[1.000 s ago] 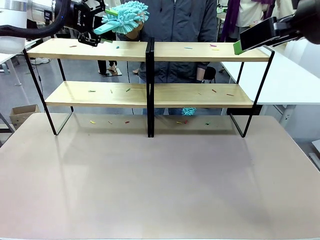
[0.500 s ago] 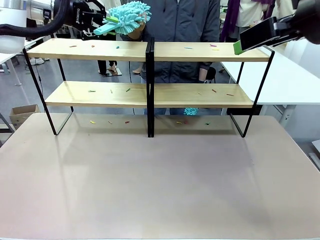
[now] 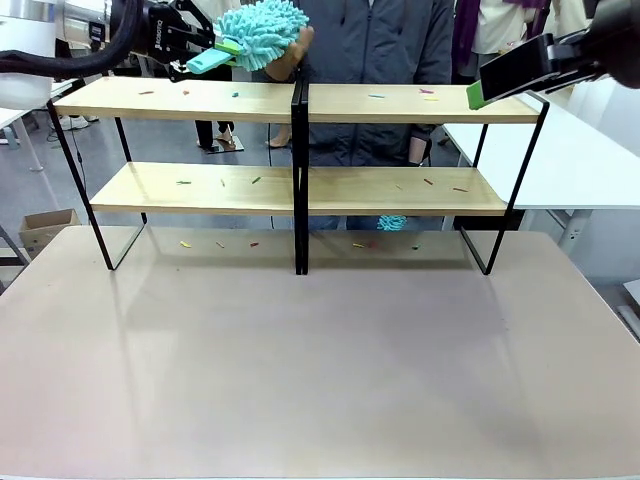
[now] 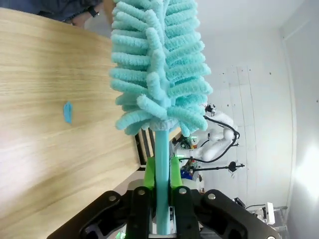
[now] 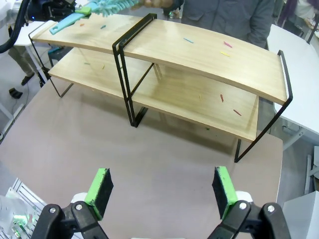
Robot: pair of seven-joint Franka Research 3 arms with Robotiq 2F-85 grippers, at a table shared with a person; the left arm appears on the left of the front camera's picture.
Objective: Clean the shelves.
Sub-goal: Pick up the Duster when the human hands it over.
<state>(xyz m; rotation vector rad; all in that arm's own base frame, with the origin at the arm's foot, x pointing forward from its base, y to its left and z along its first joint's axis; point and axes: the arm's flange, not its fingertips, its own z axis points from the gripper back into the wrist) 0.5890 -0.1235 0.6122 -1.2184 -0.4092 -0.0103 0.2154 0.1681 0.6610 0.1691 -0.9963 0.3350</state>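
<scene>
At far left, the left tool (image 4: 159, 173) clenches the handle of a teal duster (image 3: 262, 22). Its head is raised over the top left board of the shelves (image 3: 400, 103), on the counter's (image 3: 320, 360) far side, close to a person's hand (image 3: 303, 38). Coloured scraps (image 3: 236, 95) dot the boards. At right, the right tool (image 5: 160, 189) gapes empty. A sweep might catch the hand or flick scraps onto the lower boards.

The table (image 3: 320, 380) in front of the shelves (image 3: 400, 190) lies open, while the black centre posts (image 3: 299, 180) split each tier, small scraps (image 3: 256, 180) dot the boards, and a person (image 3: 370, 40) stands close behind.
</scene>
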